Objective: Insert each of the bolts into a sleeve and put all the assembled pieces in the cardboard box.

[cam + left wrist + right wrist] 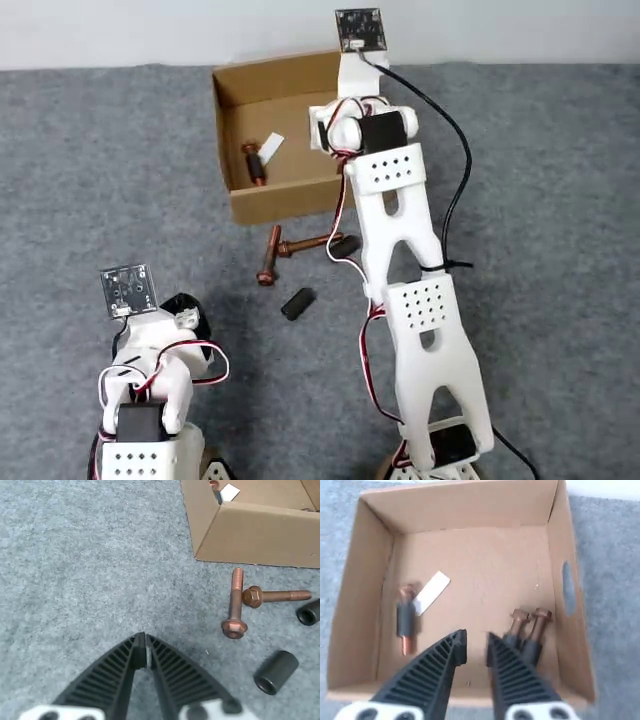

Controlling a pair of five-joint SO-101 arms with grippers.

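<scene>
The left gripper (145, 649) is clenched, empty. Past it, two bolts (235, 605) and two sleeves (276, 672) are laid on the surface (75, 555). Farther off, the right gripper (476, 644) is held parted above three assembled pieces (406, 619) in the cardboard box (470, 505).

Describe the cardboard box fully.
The box is brown cardboard, shallow, open-topped, with an oval slot in one wall. It rests on grey carpet. Inside lie a white slip, one sleeved bolt beside it, and two more sleeved bolts side by side near the slotted wall. The right gripper hangs open above it.
</scene>
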